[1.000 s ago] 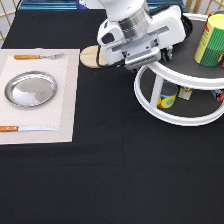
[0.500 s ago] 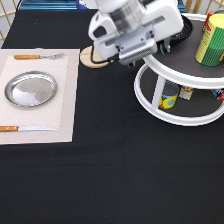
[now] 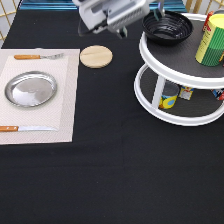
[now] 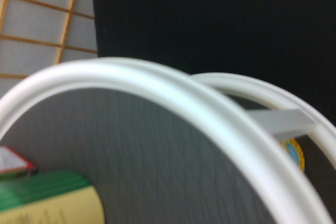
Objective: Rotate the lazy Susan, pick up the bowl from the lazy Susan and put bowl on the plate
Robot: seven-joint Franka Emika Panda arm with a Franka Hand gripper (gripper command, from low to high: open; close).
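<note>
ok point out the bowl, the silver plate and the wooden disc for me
bowl (image 3: 167, 26), exterior view, on its ridged inner bottom
silver plate (image 3: 31, 89), exterior view, on its flat middle
wooden disc (image 3: 96, 56), exterior view, on its top face

Bowl (image 3: 167, 27) sits on the lazy Susan's (image 3: 175, 60) top tier; plate (image 3: 31, 89) is way off toward the exterior view's left of it.

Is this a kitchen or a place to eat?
Probably a dining table laid for a meal: a silver plate on a placemat with a fork and knife, and a lazy Susan nearby.
</note>
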